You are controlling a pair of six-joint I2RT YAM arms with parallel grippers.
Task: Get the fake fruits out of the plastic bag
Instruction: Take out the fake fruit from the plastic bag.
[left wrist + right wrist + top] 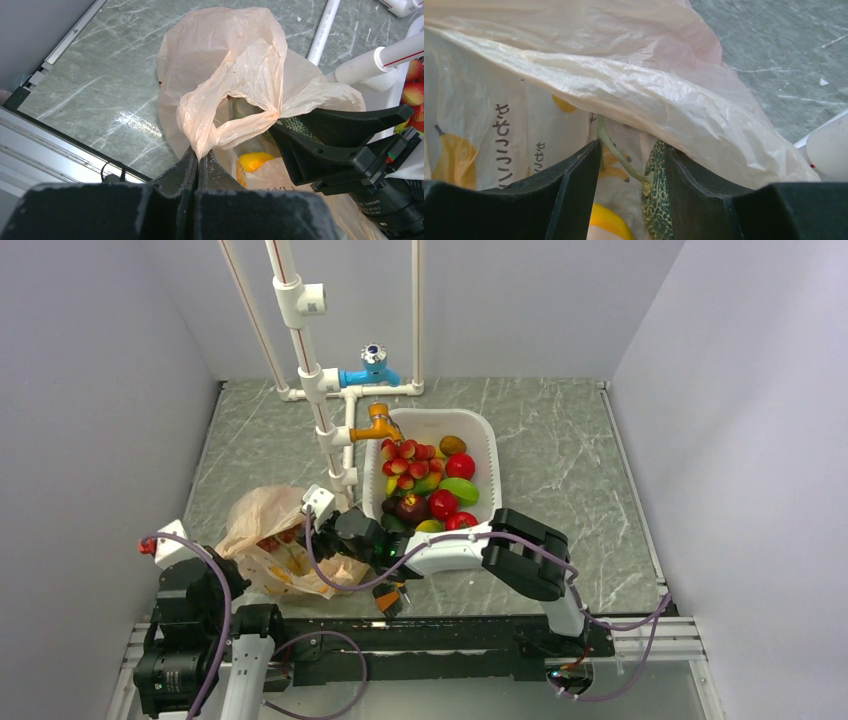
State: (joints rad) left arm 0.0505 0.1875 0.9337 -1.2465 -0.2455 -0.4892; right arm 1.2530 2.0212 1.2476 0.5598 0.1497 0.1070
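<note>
The left gripper (198, 162), pressed together, pinches the rim of the plastic bag (225, 65). The right gripper (632, 147) stands half spread in the bag's mouth. The melon (655, 200) inside touches one finger, and its stem (616, 152) slants up-left across the gap.

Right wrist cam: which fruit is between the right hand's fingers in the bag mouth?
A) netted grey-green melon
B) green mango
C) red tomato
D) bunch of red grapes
A: the netted melon sits against one finger of the right hand, and its pale stem crosses the open gap under the fold of the plastic bag.
</note>
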